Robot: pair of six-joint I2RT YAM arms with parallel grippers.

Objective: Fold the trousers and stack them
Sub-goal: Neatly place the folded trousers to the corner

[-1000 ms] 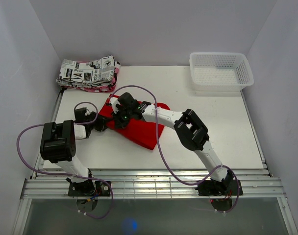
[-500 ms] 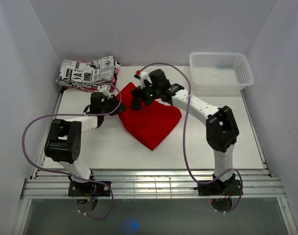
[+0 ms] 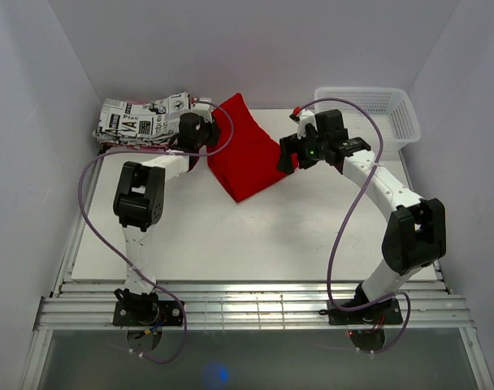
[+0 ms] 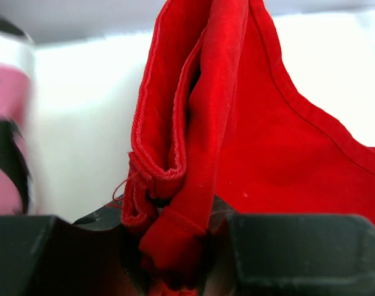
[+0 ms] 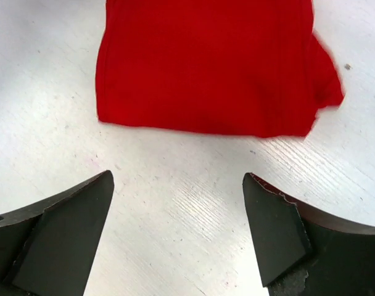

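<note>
while left jaws pinch the trousers [image 3: 243,158], right jaws gape just short.

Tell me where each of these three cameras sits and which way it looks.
Top external: fixed above and behind the arms, looking down on the table; both arms show.
Left wrist: on the left arm, looking along the left gripper, shut on the trousers.
Right wrist: on the right arm, looking down at the table past the open right gripper.
Shared: all three see the red trousers.
</note>
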